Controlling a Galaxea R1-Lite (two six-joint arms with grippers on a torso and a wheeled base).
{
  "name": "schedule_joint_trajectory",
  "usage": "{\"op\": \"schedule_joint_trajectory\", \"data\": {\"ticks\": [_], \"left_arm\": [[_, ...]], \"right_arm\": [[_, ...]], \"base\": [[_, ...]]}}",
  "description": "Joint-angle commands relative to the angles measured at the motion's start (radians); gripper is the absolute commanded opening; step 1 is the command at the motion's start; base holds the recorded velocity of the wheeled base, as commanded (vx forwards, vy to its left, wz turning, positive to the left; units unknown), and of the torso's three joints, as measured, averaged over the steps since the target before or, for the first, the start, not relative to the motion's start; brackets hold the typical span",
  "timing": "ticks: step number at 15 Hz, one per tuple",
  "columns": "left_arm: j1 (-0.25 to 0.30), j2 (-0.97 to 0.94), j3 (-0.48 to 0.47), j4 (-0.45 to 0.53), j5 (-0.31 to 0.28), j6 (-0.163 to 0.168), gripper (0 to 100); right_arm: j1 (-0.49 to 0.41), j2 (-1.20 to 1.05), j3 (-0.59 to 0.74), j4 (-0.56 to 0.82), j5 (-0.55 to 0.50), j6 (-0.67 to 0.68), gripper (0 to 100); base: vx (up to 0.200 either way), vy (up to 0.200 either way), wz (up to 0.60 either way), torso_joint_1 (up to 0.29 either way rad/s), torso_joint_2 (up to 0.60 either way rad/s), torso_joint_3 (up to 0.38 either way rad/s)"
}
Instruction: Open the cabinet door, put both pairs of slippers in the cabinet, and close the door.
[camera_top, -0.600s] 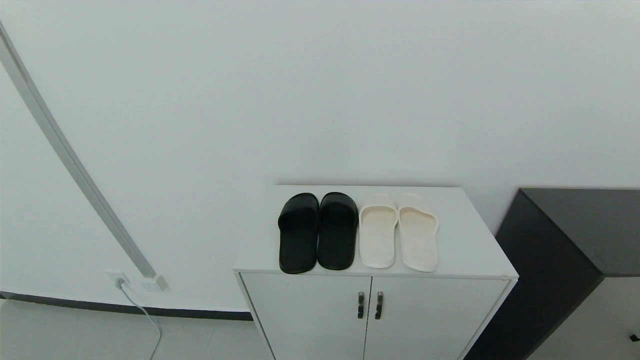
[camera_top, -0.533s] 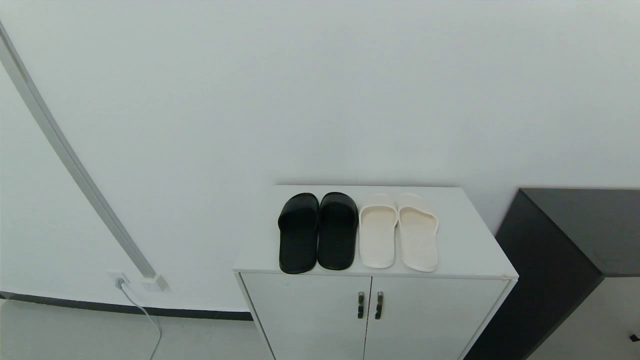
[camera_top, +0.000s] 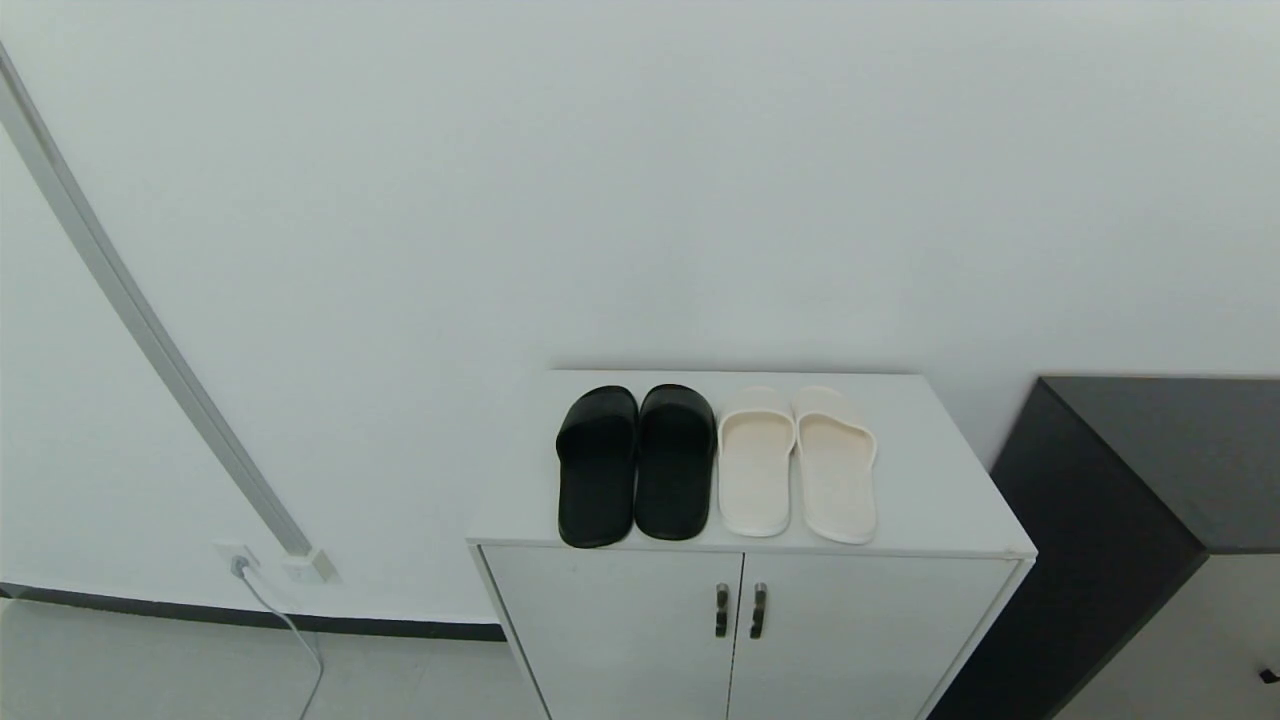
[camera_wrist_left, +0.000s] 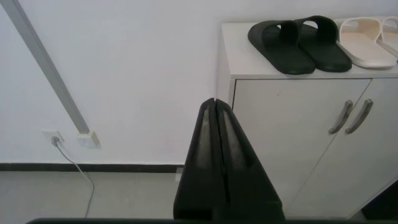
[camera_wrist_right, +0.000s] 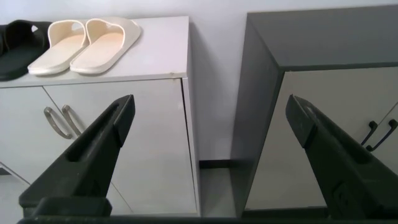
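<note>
A pair of black slippers (camera_top: 635, 463) and a pair of white slippers (camera_top: 797, 462) lie side by side on top of a white cabinet (camera_top: 930, 500). Its two doors (camera_top: 620, 630) are shut, with two dark handles (camera_top: 738, 610) at the centre seam. My left gripper (camera_wrist_left: 215, 106) is shut with nothing in it, held low in front of the cabinet's left side; the black slippers (camera_wrist_left: 300, 43) and handles (camera_wrist_left: 351, 116) lie beyond it. My right gripper (camera_wrist_right: 208, 115) is open wide and empty, off the cabinet's right corner, with the white slippers (camera_wrist_right: 87, 40) beyond it.
A dark cabinet (camera_top: 1130, 500) stands right beside the white one, on its right. To its left are bare wall, a slanted cable duct (camera_top: 140, 320), a wall socket with a cable (camera_top: 240, 565) and open floor.
</note>
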Motion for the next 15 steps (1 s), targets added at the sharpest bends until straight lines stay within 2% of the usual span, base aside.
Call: {"op": "schedule_joint_trajectory", "data": {"ticks": [1, 4, 5, 6, 7, 8, 10, 11, 12, 13, 15], "left_arm": [[0.0, 0.001, 0.0, 0.0, 0.001, -0.003, 0], [0.0, 0.001, 0.0, 0.0, 0.002, -0.006, 0], [0.0, 0.001, 0.0, -0.001, 0.004, -0.007, 0], [0.0, 0.001, 0.0, 0.0, 0.004, -0.006, 0], [0.0, 0.001, 0.0, -0.001, 0.002, -0.006, 0], [0.0, 0.001, 0.0, 0.0, 0.002, -0.006, 0], [0.0, 0.001, 0.0, 0.0, 0.002, -0.004, 0], [0.0, 0.001, 0.0, 0.0, 0.002, -0.006, 0], [0.0, 0.001, 0.0, 0.0, 0.002, -0.003, 0], [0.0, 0.001, 0.0, -0.001, 0.002, -0.003, 0], [0.0, 0.001, 0.0, 0.0, 0.002, -0.006, 0]], "right_arm": [[0.0, 0.001, 0.0, -0.002, -0.002, 0.003, 100], [0.0, 0.001, 0.0, -0.008, 0.003, -0.003, 100], [0.005, 0.064, -0.221, -0.02, -0.003, 0.134, 100], [0.006, 0.155, -0.356, 0.043, 0.0, 0.224, 100], [0.006, 0.259, -0.396, 0.152, 0.072, 0.132, 100], [0.005, 0.351, -0.362, 0.17, 0.162, 0.068, 100], [0.023, 0.583, -0.354, 0.063, 0.228, 0.069, 100], [0.077, 0.684, -0.365, -0.02, 0.222, 0.072, 100], [0.173, 0.782, -0.388, -0.083, 0.187, 0.092, 100], [0.282, 0.865, -0.399, -0.137, 0.081, 0.112, 100], [0.612, 1.024, -0.417, -0.328, -0.18, 0.235, 100]], "base": [[0.0, 0.0, 0.0, 0.0, 0.0, 0.0], [0.0, 0.0, 0.0, 0.0, 0.0, 0.0], [0.0, 0.0, 0.0, 0.0, 0.0, 0.0], [0.0, 0.0, 0.0, 0.0, 0.0, 0.0], [0.0, 0.0, 0.0, 0.0, 0.0, 0.0], [0.0, 0.0, 0.0, 0.0, 0.0, 0.0], [0.0, 0.0, 0.0, 0.0, 0.0, 0.0], [0.0, 0.0, 0.0, 0.0, 0.0, 0.0], [0.0, 0.0, 0.0, 0.0, 0.0, 0.0], [0.0, 0.0, 0.0, 0.0, 0.0, 0.0], [0.0, 0.0, 0.0, 0.0, 0.0, 0.0]]}}
